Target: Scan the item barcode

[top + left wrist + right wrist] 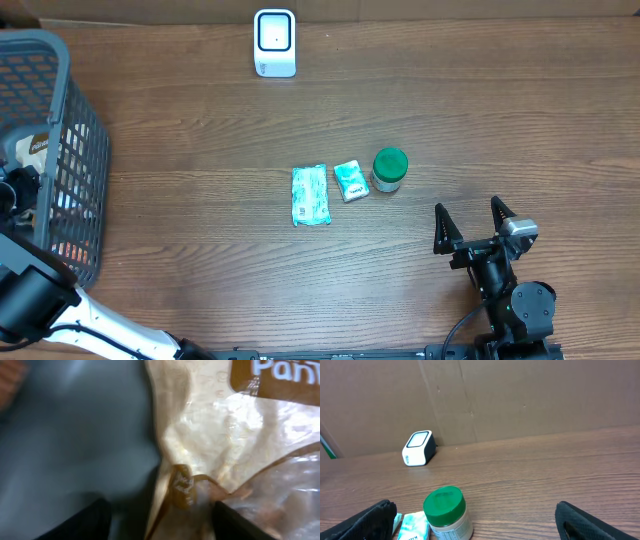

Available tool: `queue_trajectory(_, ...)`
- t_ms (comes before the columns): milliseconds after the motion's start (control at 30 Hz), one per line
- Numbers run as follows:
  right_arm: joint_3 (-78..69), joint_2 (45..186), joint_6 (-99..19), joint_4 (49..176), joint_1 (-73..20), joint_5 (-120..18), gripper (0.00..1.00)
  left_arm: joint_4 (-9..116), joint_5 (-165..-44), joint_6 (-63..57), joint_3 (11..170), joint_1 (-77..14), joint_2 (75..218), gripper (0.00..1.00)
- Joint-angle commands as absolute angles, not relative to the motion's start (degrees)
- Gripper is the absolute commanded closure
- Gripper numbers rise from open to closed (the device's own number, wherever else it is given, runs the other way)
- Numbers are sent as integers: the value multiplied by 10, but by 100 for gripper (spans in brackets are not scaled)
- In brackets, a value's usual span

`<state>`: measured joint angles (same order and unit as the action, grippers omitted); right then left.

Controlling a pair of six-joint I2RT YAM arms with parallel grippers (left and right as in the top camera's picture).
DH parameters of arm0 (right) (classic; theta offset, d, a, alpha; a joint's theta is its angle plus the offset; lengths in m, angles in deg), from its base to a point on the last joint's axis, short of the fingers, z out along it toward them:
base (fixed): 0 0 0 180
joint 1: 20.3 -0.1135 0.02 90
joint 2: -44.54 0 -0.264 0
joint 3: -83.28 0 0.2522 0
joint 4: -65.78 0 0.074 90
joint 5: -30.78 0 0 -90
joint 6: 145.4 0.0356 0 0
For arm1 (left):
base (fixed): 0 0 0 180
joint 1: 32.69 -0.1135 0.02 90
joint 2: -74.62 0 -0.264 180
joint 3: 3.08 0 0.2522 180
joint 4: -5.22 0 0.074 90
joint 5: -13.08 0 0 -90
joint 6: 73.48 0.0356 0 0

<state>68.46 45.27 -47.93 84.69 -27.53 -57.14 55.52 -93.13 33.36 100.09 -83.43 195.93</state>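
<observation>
Wooden table [200, 200]: scanner [275, 43] far edge, green-lidded jar [389, 169] center.

Left gripper [160, 520] points downward, jaws parted; right gripper [474, 222] hovers above the table, jaws spread wide

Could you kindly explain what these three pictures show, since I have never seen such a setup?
Two robot arms work at a wooden table. One picture looks down from above; the other two come from cameras on each wrist. The right tool waits open and empty near a green-lidded jar, two teal packets and a white box-shaped scanner at the far edge. The left arm reaches into a grey plastic basket; its camera shows a blurred clear bag with a brown label between its dark fingers. Whether it grips the bag is unclear.
</observation>
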Motion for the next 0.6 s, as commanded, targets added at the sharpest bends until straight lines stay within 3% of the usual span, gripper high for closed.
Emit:
queue_trajectory(0, 690, 447, -480, 842, -273, -574, 0, 562, -982, 348, 994, -833, 2001, 47)
queue_trajectory(33, 690, 447, -480, 842, -273, -574, 0, 562, -987, 348, 994, -833, 2001, 59)
queue_trajectory(133, 690, 447, -480, 842, -273, -574, 0, 565, -995, 342, 994, -833, 2001, 76)
queue_trajectory(200, 690, 447, -480, 842, -273, -574, 0, 571, -995, 340, 994, -832, 2001, 95)
queue_trajectory(567, 690, 447, -480, 842, -273, -574, 0, 636, -995, 284, 1073, -833, 1970, 96)
